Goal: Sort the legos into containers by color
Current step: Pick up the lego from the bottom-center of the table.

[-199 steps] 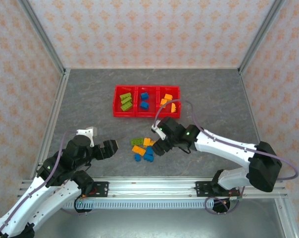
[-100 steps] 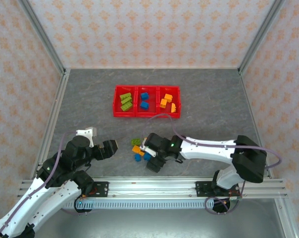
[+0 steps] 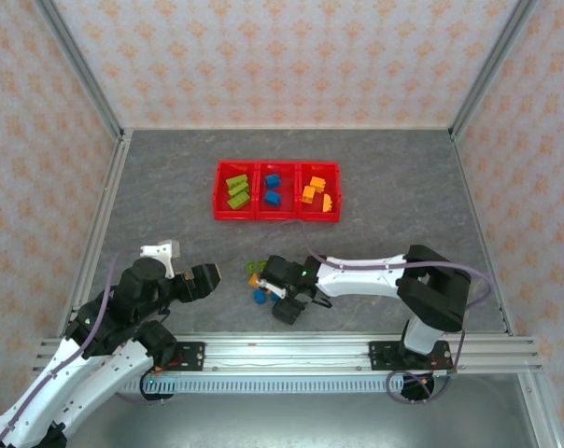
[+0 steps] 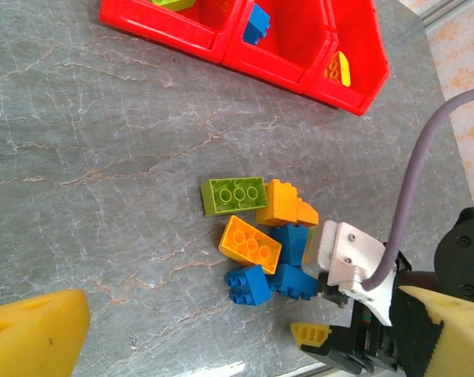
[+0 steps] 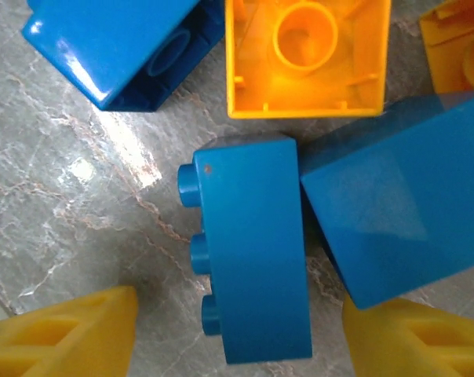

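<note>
A loose pile of legos (image 3: 263, 280) lies on the table between my arms: a green one (image 4: 235, 195), two orange ones (image 4: 250, 243) and three blue ones (image 4: 249, 283). My right gripper (image 3: 287, 303) is down on the pile's near side. It stands open astride one blue brick (image 5: 253, 259) lying on its side, with a gap to the left fingertip (image 5: 72, 330); a second blue brick (image 5: 394, 228) touches the right one. My left gripper (image 3: 203, 280) hovers open left of the pile, holding nothing. The red containers (image 3: 277, 217) hold green, blue and orange bricks, one color per bin.
Metal frame posts and patterned walls enclose the grey table. An aluminium rail (image 3: 291, 350) runs along the near edge just in front of the pile. The right arm's cable (image 4: 413, 181) arcs over the pile's right side.
My right arm has swung left and toward the near edge, come down on the pile, and narrowed its jaws around a blue brick. The left arm has stayed put.
</note>
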Controlling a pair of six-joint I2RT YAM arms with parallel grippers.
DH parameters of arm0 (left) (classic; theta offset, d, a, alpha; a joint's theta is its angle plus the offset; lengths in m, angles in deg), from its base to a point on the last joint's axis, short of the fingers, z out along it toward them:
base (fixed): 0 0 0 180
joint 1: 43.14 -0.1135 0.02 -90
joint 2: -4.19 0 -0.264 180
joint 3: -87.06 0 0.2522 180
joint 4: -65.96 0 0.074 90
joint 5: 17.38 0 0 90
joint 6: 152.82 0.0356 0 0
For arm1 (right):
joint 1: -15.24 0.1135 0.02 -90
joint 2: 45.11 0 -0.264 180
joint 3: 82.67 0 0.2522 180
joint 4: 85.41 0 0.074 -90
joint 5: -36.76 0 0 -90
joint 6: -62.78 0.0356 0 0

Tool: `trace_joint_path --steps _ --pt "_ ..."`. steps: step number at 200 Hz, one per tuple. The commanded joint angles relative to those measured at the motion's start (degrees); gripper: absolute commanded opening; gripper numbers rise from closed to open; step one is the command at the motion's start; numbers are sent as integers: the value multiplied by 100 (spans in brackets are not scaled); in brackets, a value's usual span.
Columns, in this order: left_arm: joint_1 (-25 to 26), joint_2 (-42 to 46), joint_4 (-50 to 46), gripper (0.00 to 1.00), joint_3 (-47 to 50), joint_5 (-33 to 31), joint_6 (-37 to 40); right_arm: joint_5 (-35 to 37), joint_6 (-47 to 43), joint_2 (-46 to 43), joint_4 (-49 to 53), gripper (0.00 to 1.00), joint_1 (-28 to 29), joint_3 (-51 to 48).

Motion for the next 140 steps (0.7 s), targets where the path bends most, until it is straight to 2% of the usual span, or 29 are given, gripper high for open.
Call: trace_joint_path --steps 1,75,115,131,140 --pt "54 72 -101 99 17 -135 -45 67 123 110 -72 64 58 223" --pt "55 155 -147 99 14 -162 -54 20 243 386 -58 44 58 367" --pt "53 164 -142 99 24 -175 -54 34 238 318 163 30 58 386" --pt "54 170 -128 99 39 -171 -54 -28 178 273 350 17 62 442" --pt "58 181 -138 99 44 -169 -63 -57 138 250 452 14 58 457"
